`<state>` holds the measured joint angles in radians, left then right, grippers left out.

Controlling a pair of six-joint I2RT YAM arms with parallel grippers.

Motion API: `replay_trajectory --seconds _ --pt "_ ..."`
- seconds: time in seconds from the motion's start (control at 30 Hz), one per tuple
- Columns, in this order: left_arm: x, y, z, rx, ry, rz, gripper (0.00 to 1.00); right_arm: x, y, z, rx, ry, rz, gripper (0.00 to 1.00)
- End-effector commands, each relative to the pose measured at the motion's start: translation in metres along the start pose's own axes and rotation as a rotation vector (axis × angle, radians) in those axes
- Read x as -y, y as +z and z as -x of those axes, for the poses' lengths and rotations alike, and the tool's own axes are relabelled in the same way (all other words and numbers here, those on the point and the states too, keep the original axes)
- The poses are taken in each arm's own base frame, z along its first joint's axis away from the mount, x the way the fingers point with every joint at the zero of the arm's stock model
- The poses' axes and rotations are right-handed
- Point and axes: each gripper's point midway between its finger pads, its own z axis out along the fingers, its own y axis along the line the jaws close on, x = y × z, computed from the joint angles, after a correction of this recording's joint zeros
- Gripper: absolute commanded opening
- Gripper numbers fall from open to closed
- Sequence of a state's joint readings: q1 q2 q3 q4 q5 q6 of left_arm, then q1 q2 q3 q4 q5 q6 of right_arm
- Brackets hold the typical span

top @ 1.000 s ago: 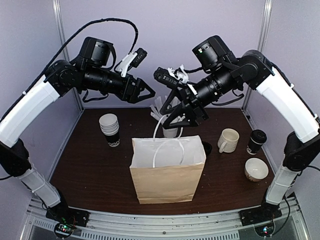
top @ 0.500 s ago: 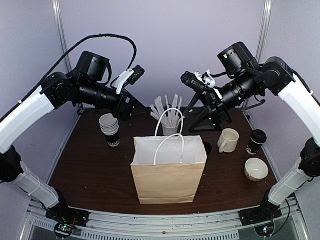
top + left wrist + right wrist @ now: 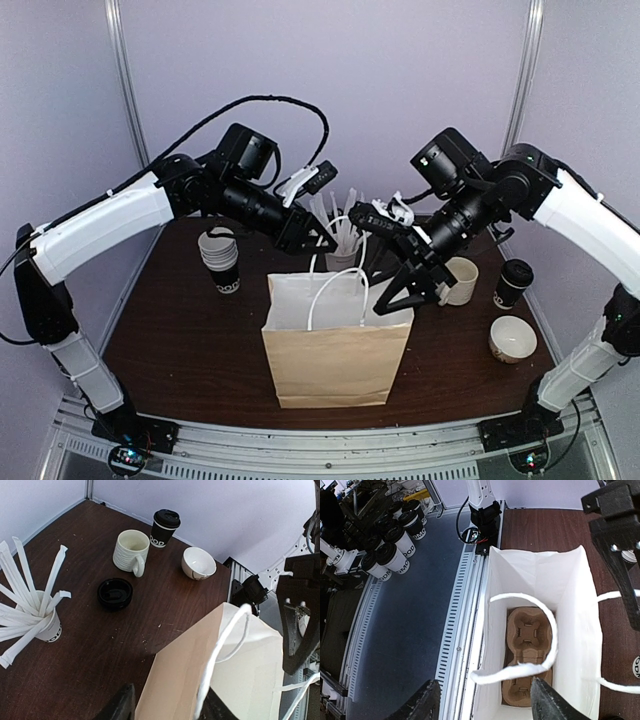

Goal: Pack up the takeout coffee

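Note:
The takeout coffee (image 3: 513, 283) stands upright at the table's right edge, black with a black lid; the left wrist view shows the takeout coffee (image 3: 164, 527) behind a mug. A brown paper bag (image 3: 335, 345) stands open in the middle, with a cardboard cup carrier (image 3: 527, 655) on its floor. My left gripper (image 3: 318, 240) is at the bag's back rim; in the wrist view the left gripper (image 3: 167, 710) straddles the bag wall and a white handle (image 3: 217, 655), jaws apart. My right gripper (image 3: 400, 292) hangs open over the bag's right top, the right gripper (image 3: 485, 702) spanning the other handle (image 3: 530, 667).
A stack of lidless cups (image 3: 220, 258) stands back left and a cup of white sticks (image 3: 47, 625) behind the bag. A white mug (image 3: 458, 280), a white bowl (image 3: 512, 338) and a loose black lid (image 3: 115, 593) lie on the right. Several lidded cups (image 3: 395, 555) stand off the table.
My left arm swung right and down to the bag's back rim, and its jaws narrowed. My right arm dropped from high at the back to the bag's right top.

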<state>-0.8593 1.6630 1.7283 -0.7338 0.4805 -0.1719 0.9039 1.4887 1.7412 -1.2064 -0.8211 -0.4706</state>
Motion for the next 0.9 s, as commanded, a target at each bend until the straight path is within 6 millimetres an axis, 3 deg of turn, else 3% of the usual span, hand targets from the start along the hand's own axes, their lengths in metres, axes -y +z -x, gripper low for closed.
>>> replay_trajectory --seconds 0.0,0.27,0.47,0.87 --pt "0.017 -0.011 0.034 0.105 0.053 -0.055 0.39 -0.007 0.006 0.018 0.049 -0.03 0.045 0.61" --pt "0.027 -0.024 0.043 0.138 0.071 -0.069 0.2 -0.003 0.005 0.04 0.085 -0.032 0.048 0.37" --pt "0.031 -0.029 0.047 0.149 0.076 -0.076 0.02 -0.002 0.002 0.047 0.093 -0.042 0.034 0.02" --pt "0.064 -0.095 0.095 0.305 0.161 -0.061 0.0 -0.014 -0.038 0.099 0.198 -0.181 -0.019 0.0"
